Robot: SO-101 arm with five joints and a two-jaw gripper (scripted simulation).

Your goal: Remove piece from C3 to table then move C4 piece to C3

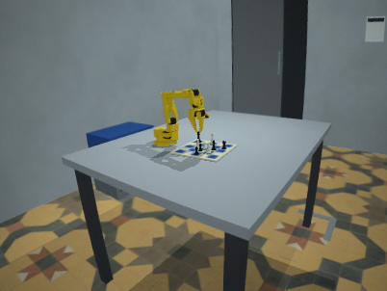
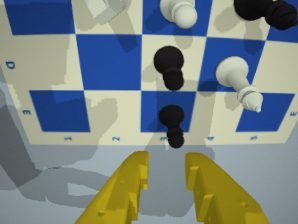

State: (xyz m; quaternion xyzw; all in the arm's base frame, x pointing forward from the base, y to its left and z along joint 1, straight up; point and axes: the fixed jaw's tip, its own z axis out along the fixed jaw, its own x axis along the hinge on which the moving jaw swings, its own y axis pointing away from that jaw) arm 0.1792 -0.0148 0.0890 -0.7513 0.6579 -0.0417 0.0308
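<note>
The chessboard (image 1: 218,156) (image 2: 80,137) with blue and cream squares lies on the grey table (image 1: 250,178), in front of the yellow arm. Several black and white pieces stand on it. In the wrist view two black pawns (image 2: 172,123) (image 2: 169,64) stand in line just beyond the fingertips. My gripper (image 1: 198,135) (image 2: 166,159) hangs above the board's near edge, pointing down. Its fingers are open with a wide gap and nothing between them. I can read most of the square labels.
The arm's base (image 1: 166,136) stands left of the board. A blue box (image 1: 117,132) sits behind the table's left side.
</note>
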